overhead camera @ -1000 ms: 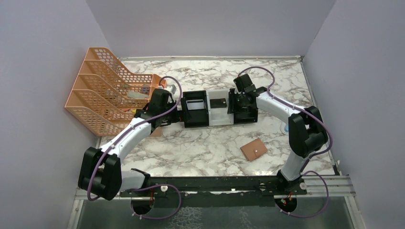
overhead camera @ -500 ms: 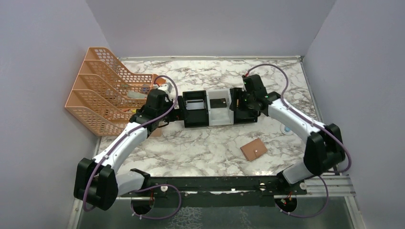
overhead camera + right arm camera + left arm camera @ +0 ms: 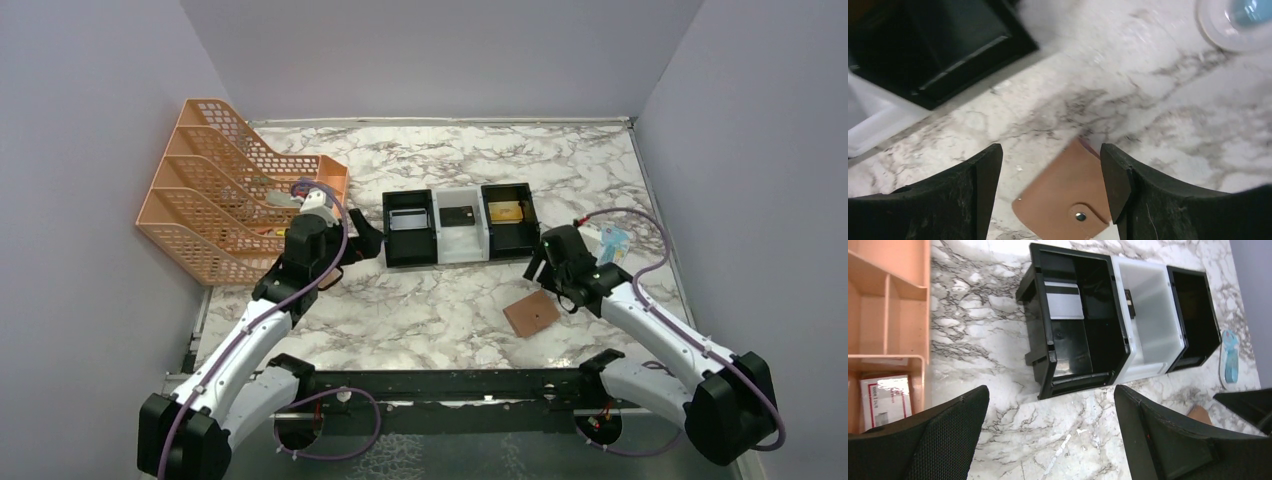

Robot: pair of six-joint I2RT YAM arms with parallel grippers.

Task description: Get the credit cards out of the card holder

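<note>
The card holder [image 3: 531,313] is a tan-brown wallet lying snapped shut on the marble table, right of centre. My right gripper [image 3: 543,272] is open just behind it. In the right wrist view it [image 3: 1050,185] hangs over the wallet [image 3: 1063,197], which lies between the fingers [image 3: 1128,185], not touching. A greyish-silver card [image 3: 408,219], a black card [image 3: 459,215] and a yellow card [image 3: 505,210] lie in the tray. My left gripper [image 3: 363,234] is open and empty left of the tray. The left wrist view shows this gripper [image 3: 1050,435] over bare marble, the silver card [image 3: 1064,300] ahead.
The black-and-white three-compartment tray [image 3: 437,250] stands at mid-table. An orange mesh file rack [image 3: 225,195] stands at the back left, close to the left arm. A small blue-and-white object [image 3: 612,243] lies right of the tray. Walls close off three sides.
Both grippers have pulled back from the tray. The right one moved toward the near right, over the wallet. The left one moved left and nearer.
</note>
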